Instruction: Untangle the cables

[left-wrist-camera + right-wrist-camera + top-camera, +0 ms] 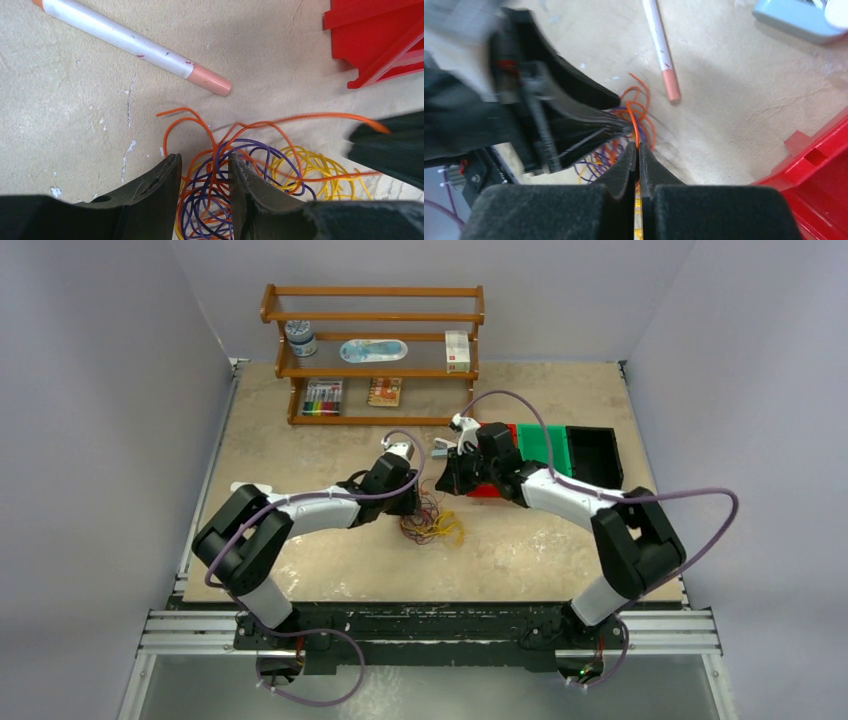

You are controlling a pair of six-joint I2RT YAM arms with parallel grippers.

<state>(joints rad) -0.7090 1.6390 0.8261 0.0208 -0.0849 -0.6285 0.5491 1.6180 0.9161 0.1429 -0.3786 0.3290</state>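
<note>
1. The tangle of thin, floppy orange, yellow and purple cables [432, 526] lies on the scuffed beige surface [530, 560] between the two arms. It is near a white pen with a salmon-pink tip [135, 44] and not far from a red plastic bin [375, 35].
2. The left fingers [174, 172] are set low over the heap and held roughly half open. Purple and orange loops run through the gap, but nothing is pinched. This pose is judged to be a preparation for anchoring the bundle.
3. The right fingers [629, 160] are pressed fully together on a single orange strand [634, 117], caught well away from where it leaves the heap.
4. In the left wrist view that strand is seen stretched in a long arc towards the right fingers. It appears to have been singled out so that it can be drawn free.
5. The purple and yellow loops are interwoven, so the task is judged to be at an early stage.
6. Unless the heap is clamped, the whole tangle could be dragged along by a pull.
</note>
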